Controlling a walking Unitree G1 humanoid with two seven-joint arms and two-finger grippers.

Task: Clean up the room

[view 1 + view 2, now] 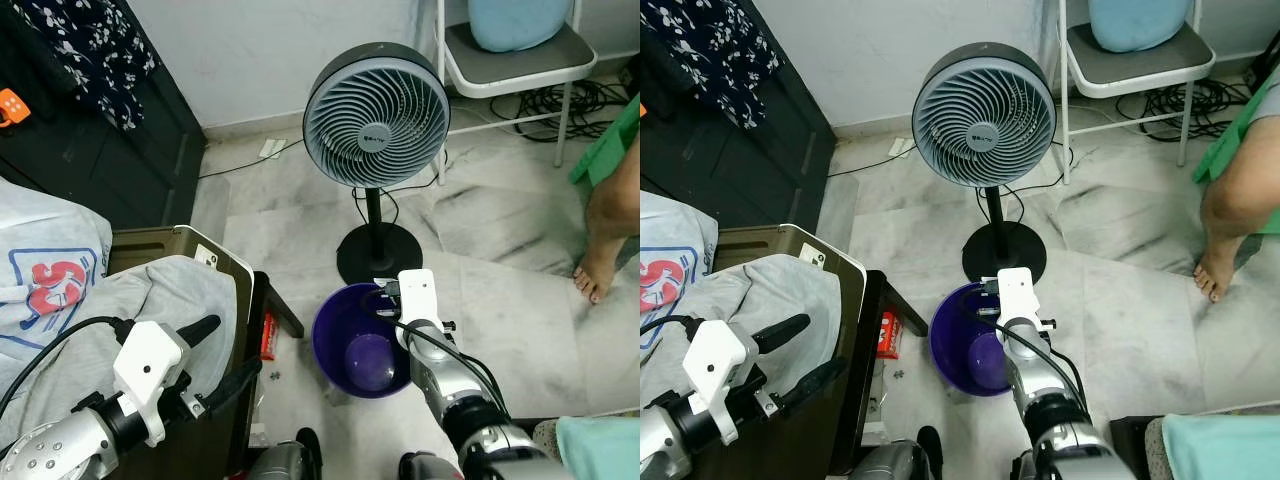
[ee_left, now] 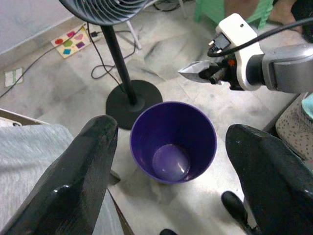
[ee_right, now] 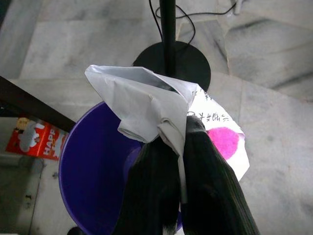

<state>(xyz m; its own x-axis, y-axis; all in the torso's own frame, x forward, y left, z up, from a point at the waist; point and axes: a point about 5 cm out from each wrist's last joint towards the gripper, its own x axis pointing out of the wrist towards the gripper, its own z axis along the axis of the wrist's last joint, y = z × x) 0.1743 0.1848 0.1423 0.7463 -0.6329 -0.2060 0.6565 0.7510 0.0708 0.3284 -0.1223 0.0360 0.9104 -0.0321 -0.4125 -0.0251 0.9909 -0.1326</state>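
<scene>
I see a big grey fan [image 1: 375, 115] standing at the top middle of the head view. Below it, near the bottom middle, sits my purple bin [image 1: 362, 342] on the floor. My right claw [image 3: 178, 147] is squeezed tight on a crumpled paper [image 3: 142, 105], and the paper hangs just over the bin's rim. My left claw [image 2: 171, 161] is spread wide at the lower left, over grey cloth [image 1: 165, 290].
</scene>
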